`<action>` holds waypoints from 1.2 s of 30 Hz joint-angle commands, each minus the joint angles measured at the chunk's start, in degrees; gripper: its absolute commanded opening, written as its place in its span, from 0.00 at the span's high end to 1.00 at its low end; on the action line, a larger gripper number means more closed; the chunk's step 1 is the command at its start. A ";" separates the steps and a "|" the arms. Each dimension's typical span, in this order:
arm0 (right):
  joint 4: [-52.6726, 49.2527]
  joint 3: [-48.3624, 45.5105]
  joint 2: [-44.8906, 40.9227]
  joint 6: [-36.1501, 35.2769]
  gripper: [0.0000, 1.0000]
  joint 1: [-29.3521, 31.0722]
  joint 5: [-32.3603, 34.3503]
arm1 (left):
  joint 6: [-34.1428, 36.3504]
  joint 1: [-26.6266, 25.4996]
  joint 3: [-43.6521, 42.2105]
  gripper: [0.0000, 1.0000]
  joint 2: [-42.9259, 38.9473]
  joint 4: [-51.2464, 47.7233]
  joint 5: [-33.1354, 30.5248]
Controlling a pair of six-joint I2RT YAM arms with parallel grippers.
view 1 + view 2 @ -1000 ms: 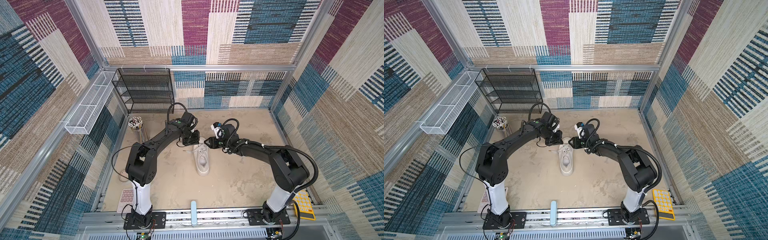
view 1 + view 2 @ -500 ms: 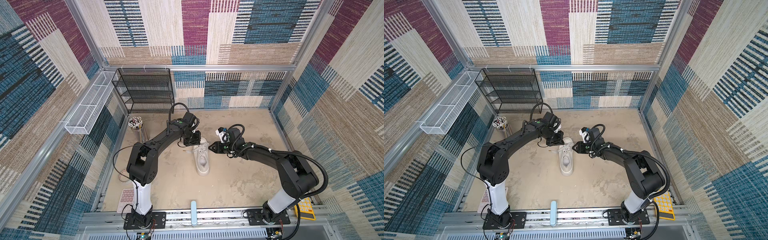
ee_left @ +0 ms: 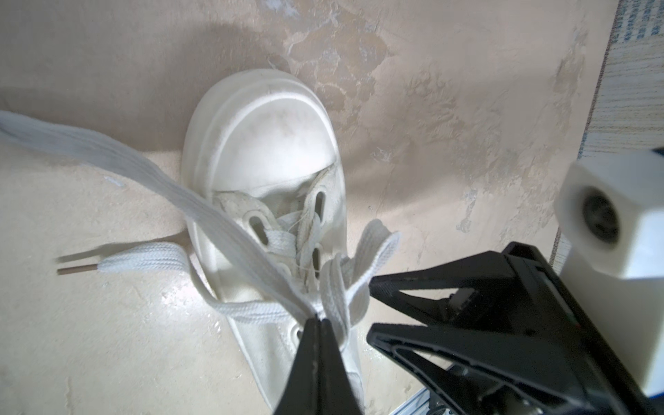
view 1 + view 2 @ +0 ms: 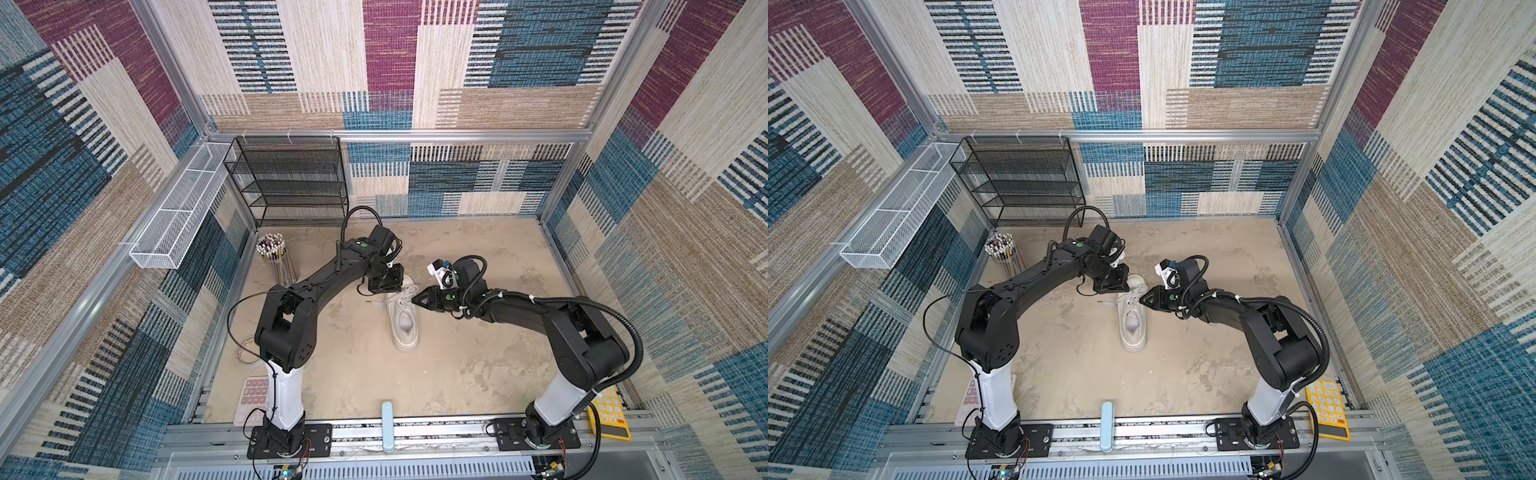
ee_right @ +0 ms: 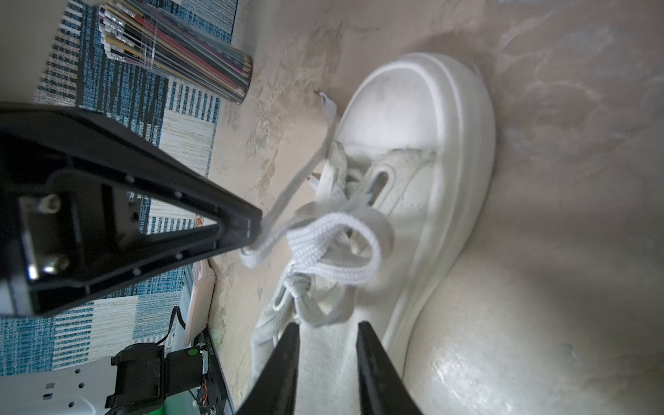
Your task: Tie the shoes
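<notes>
The right gripper [image 4: 414, 297] has come back to the sneaker [image 4: 405, 328] on the table [image 4: 478, 353], fingers narrowed but spread at the loop [image 5: 337, 224]; the left gripper [image 3: 318, 322] keeps pinching a lace [image 3: 215, 219]; the bow looks unfinished.

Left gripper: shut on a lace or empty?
Shut on the lace. Left wrist view: the left gripper has its jaws together, the flat strand pinched at their tips, over the white sneaker.

The floor [image 4: 457, 374] is bare near and right of the shoe [image 4: 405, 328], but the pencil cup [image 4: 276, 259] and black shelf [image 4: 291, 183] block the far left.
</notes>
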 commanded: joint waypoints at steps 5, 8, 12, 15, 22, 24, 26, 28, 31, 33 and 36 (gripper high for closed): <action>3.22 2.21 2.50 1.61 0.80 -0.04 -2.21 | 0.69 -0.68 0.38 1.00 0.48 -0.35 -0.66; 4.09 1.54 1.97 1.87 0.90 -0.02 -2.71 | 0.52 -1.15 0.85 1.00 0.82 -0.35 -0.48; 5.15 0.72 1.49 2.07 0.99 -0.02 -3.43 | 0.25 -1.90 1.55 1.00 1.50 -0.31 -0.09; 5.41 0.32 1.18 2.31 1.00 -0.11 -3.42 | 0.16 -2.34 1.63 1.00 1.77 -0.35 -0.27; 5.67 -0.42 -0.23 3.30 1.00 -0.03 -2.64 | 0.07 -3.09 0.77 1.00 2.62 -0.36 -1.54; 5.85 -0.52 -0.58 3.45 1.00 -0.03 -3.05 | 0.14 -3.40 0.74 1.00 2.95 -0.35 -1.87; 5.77 -0.52 -0.85 3.46 1.00 -0.11 -3.26 | 0.10 -3.54 0.75 1.00 3.22 -0.35 -2.01; 5.42 -0.30 -0.99 3.38 1.00 -0.03 -3.40 | 0.09 -3.63 0.75 1.00 3.50 -0.35 -1.88; 5.32 0.01 -0.67 3.52 1.00 -0.03 -4.49 | -0.23 -3.89 0.42 1.00 3.62 0.03 -1.89; 5.56 -0.23 -0.68 3.79 1.00 -0.03 -4.99 | -0.37 -3.89 0.48 1.00 3.79 0.28 -1.81; 6.32 -0.22 -0.84 4.39 1.00 -0.03 -6.07 | -0.37 -4.04 0.77 1.00 4.14 0.31 -1.64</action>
